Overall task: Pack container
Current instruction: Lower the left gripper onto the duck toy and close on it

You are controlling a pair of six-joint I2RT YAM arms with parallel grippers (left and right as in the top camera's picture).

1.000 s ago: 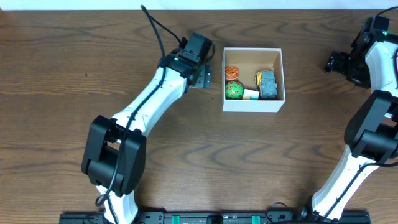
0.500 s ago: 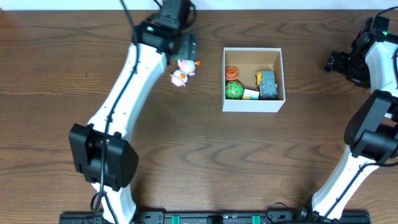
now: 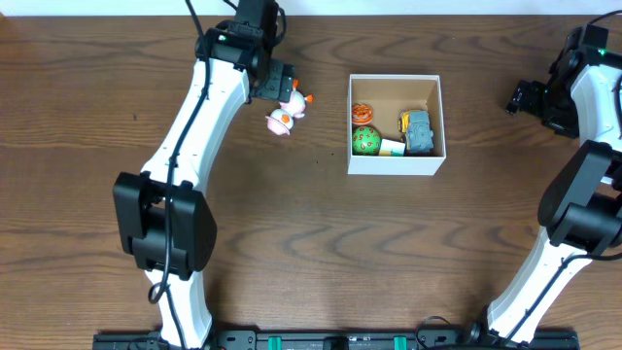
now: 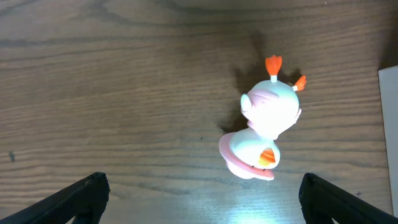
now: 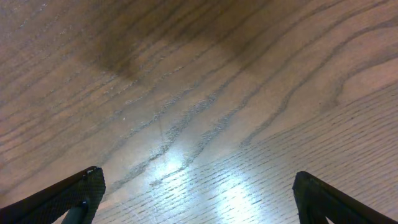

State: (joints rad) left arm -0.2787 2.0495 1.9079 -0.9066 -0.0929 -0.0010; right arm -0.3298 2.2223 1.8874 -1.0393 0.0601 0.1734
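Note:
The container (image 3: 396, 165) is a square white-walled box with a brown inside, at the back middle of the table. It holds an orange ball (image 3: 362, 114), a green ball (image 3: 365, 141) and a grey-and-yellow toy car (image 3: 418, 131). A pink-and-white toy bird with orange tufts (image 3: 286, 110) lies on the table left of the box; it also shows in the left wrist view (image 4: 264, 134). My left gripper (image 3: 282, 82) is open just behind the bird, its fingers wide apart (image 4: 202, 199). My right gripper (image 3: 518, 97) is open and empty at the far right, over bare wood (image 5: 199, 193).
The container's white edge (image 4: 388, 137) shows at the right of the left wrist view. The right arm's white links (image 3: 573, 204) stand along the table's right side.
My left arm swung back and left, uncovering the toy bird on the table. The gripper then shifted slightly closer to the bird. The right arm has not moved.

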